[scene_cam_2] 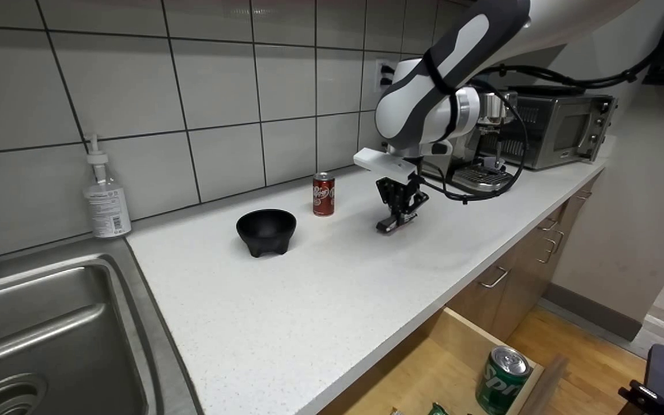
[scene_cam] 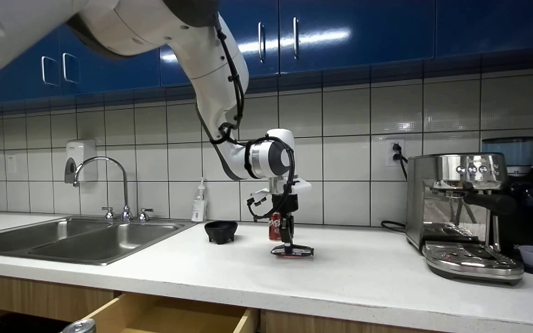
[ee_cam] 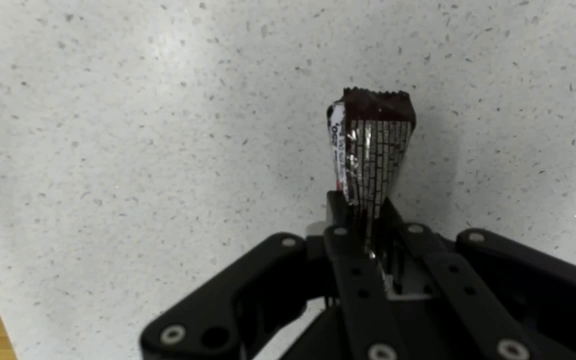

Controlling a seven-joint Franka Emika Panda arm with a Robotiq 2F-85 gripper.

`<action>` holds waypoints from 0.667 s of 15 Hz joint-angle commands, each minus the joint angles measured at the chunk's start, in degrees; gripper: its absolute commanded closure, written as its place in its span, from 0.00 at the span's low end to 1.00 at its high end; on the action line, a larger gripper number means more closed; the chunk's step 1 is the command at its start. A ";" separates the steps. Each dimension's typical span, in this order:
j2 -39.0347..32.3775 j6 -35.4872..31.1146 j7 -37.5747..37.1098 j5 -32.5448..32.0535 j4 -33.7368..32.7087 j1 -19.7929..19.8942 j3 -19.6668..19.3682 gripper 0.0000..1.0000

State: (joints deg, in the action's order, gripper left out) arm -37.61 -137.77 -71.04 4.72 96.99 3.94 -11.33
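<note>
You have the claw (ee_cam: pixel 365 212) clamped on a dark-wrapped bar (ee_cam: pixel 379 145), pinched between its jaws. The bar sticks out on both sides of the claw, just above or on the counter (scene_cam_2: pixel 251 311); you can't tell which. Near the claw stands a red can (scene_cam_2: pixel 324 195), with a black bowl (scene_cam_2: pixel 266 229) farther off.

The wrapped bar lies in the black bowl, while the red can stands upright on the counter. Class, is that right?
No: the wrapped bar is clamped in the gripper, as the wrist view shows. The red can does stand upright on the counter.
</note>
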 commanded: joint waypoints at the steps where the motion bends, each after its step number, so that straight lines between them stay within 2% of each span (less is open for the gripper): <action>1: 5.77 -0.94 1.42 0.32 5.25 -0.52 -0.19 0.96; 4: 9.54 -1.60 1.30 0.04 9.10 -1.05 -0.15 0.96; 10: 18.58 -2.72 0.48 -0.97 21.04 -3.18 0.22 0.96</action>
State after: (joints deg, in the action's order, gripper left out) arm -25.61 -138.79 -70.95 4.59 109.84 1.88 -11.20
